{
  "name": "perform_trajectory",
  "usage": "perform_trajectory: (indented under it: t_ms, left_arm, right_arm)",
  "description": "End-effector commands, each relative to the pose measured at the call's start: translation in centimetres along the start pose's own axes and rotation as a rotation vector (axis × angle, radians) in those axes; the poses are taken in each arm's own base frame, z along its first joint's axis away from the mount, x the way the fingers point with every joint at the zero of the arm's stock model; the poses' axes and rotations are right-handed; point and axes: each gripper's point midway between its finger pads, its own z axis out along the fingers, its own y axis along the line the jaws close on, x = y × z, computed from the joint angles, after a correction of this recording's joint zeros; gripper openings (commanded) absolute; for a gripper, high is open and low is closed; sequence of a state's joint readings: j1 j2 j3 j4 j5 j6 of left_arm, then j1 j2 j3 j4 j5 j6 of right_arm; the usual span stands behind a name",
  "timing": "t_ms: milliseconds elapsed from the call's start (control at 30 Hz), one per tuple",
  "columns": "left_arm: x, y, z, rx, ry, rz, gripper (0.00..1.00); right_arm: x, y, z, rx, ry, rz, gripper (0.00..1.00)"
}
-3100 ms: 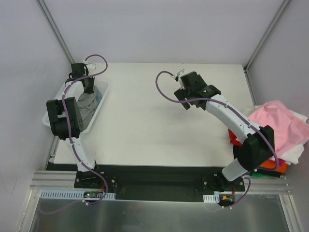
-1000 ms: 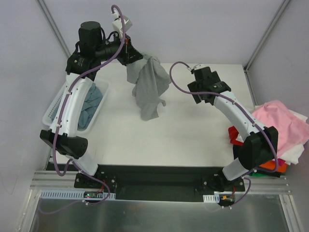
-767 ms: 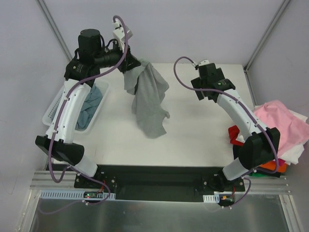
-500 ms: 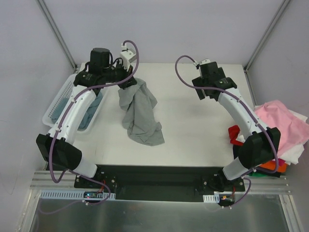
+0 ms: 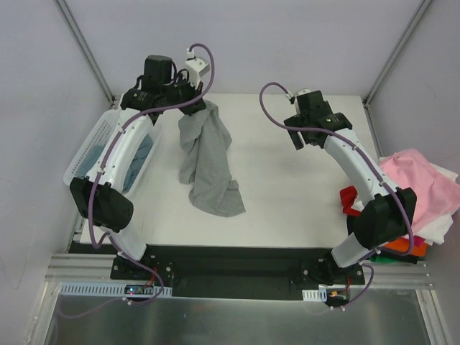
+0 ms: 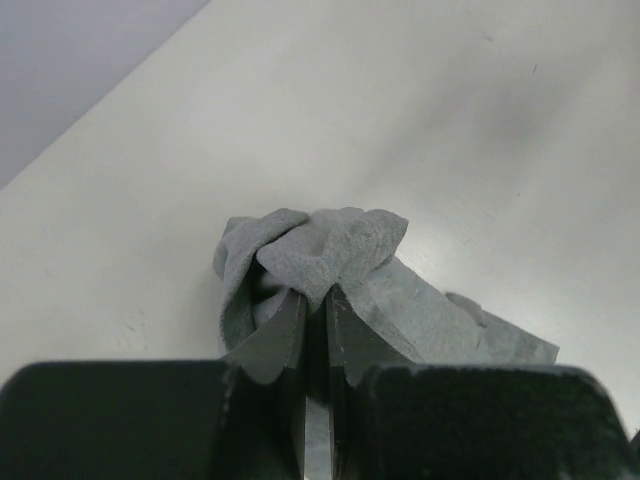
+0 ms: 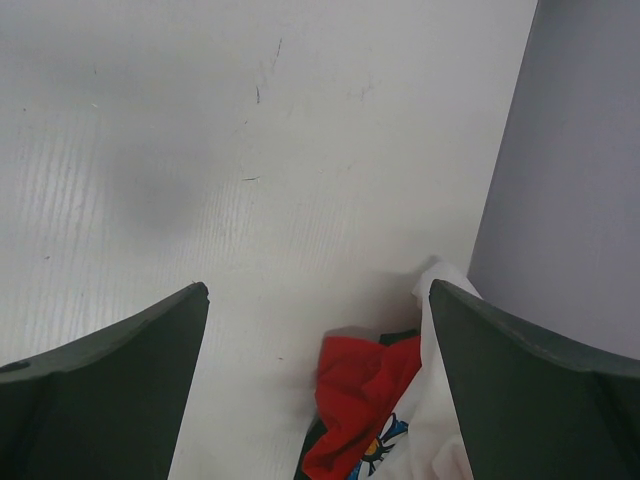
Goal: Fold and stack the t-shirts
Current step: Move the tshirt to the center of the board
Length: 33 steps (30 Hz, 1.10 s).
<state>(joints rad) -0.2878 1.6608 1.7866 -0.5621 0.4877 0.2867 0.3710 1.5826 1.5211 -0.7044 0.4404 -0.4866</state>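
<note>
Top external view: light heather-grey cloth t-shirt (image 5: pixel 208 162) hangs crumpled, unfolded.
Left gripper (image 6: pixel 315 300) pinches it; right gripper (image 7: pixel 318 298) gapes empty; folding, stacking not yet done.

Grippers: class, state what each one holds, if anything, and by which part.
The left gripper pinches a bunched fold at the top end of the grey t-shirt. The right gripper is open, holding nothing.

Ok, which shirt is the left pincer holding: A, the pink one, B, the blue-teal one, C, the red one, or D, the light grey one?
D: the left pincer is shut on a bunch of the light grey cloth t-shirt, whose lower end lies on the white table.
</note>
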Motion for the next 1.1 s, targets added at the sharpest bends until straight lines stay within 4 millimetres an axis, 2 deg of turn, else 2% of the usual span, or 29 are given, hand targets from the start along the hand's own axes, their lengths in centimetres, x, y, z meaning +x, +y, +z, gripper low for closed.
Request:
perform_trajectory:
  t_ms: [0,33,167,267,500,633,733,833,1067]
  left_arm:
    - [-7.5,-0.7,-1.0,0.030,-0.181,0.018,0.00]
    - [-9.2,-0.9,-1.7,0.035,-0.222,0.032,0.00]
    - [-11.2,-1.4,-1.5,0.066,-0.261,0.034,0.00]
    - [-11.1,-1.4,-0.7,0.079,-0.254,0.035,0.00]
    - [-7.2,-0.8,2.8,0.096,-0.155,0.003,0.00]
    - [-7.4,-1.1,3.0,0.094,-0.156,0.002,0.00]
    - [-9.3,-1.5,1.7,0.084,-0.199,0.016,0.00]
    - [-12.0,-2.0,-0.5,0.073,-0.268,0.031,0.00]
    - [-18.0,-4.6,-7.2,0.076,-0.442,0.074,0.00]
  right_arm:
    - [-0.7,-0.6,-0.9,0.011,-0.020,0.018,0.97]
    - [-0.6,-0.6,-0.9,0.012,-0.018,0.018,0.97]
    - [-0.5,-0.5,-0.7,0.009,-0.013,0.014,0.97]
    - [-0.5,-0.4,-0.7,0.003,-0.013,0.014,0.97]
    - [-0.4,0.0,-0.4,-0.008,-0.004,0.005,0.97]
    - [-0.3,0.3,-0.2,-0.012,0.004,-0.002,0.97]
    - [-0.2,0.3,0.0,-0.008,0.010,-0.001,0.97]
    - [0.1,0.4,0.3,-0.003,0.018,-0.006,0.97]
    - [0.3,0.4,0.5,0.003,0.026,-0.018,0.97]
